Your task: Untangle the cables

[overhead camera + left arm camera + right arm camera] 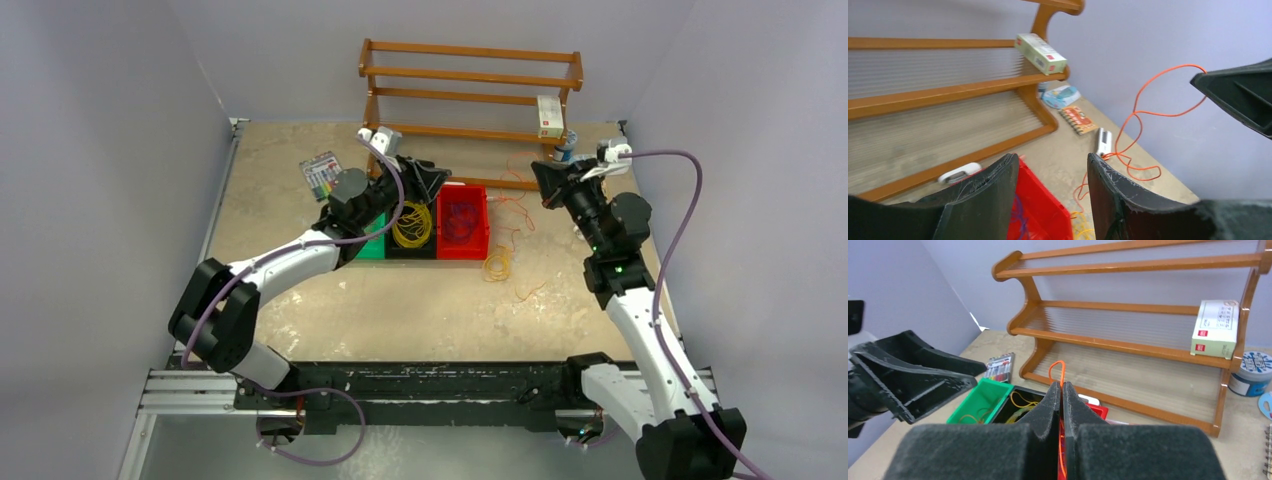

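Observation:
My right gripper (pixel 1062 386) is shut on a thin orange cable (pixel 1058 366), whose loop sticks up past the fingertips. In the left wrist view that orange cable (pixel 1143 112) rises from the table to the right gripper (pixel 1200 80). More orange and yellow cables (pixel 497 265) lie loose on the table right of the bins. Yellow cables (pixel 411 225) fill the black bin and purple ones (pixel 461 222) lie in the red bin (pixel 476 243). My left gripper (pixel 1050 160) hangs open and empty above the red bin (pixel 1040 205).
A green bin (pixel 980 400) stands left of the black bin. Behind the bins is a wooden rack (pixel 470 75) with a white box (pixel 549 116) on a shelf. A marker pack (pixel 321 175), a tin (pixel 1253 372) and a notebook (pixel 1078 120) lie on the table.

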`<state>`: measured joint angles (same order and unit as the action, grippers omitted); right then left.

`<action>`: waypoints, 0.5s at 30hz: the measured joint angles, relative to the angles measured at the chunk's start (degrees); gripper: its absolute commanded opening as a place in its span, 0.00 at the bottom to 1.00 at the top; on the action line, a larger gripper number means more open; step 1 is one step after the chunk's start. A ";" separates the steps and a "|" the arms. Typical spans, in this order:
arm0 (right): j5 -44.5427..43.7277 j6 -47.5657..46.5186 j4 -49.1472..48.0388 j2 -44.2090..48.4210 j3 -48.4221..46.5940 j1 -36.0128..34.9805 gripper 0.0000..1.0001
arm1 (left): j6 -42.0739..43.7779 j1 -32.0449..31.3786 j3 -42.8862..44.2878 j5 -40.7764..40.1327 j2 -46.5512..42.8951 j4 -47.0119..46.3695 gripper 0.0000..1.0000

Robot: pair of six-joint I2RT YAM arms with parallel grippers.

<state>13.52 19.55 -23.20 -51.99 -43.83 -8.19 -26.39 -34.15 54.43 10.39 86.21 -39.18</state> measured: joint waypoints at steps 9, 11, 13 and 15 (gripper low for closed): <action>2.12 0.98 -0.20 0.42 -2.40 0.00 0.00 | -1.49 -4.33 0.09 5.55 2.25 -9.55 0.53; 2.71 1.16 -0.39 -0.07 -3.26 0.00 0.00 | -1.38 -5.22 0.48 6.40 2.71 -10.84 0.53; 3.48 1.42 -0.79 -0.61 -3.93 0.00 0.00 | -1.05 -6.16 1.53 7.15 3.87 -11.72 0.53; 4.59 1.62 -1.05 -1.27 -4.35 0.00 0.00 | -0.90 -6.88 2.56 7.43 5.33 -12.52 0.54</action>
<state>18.11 21.17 -24.25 -53.25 -48.18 -8.19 -27.29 -41.04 56.99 17.82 91.55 -51.70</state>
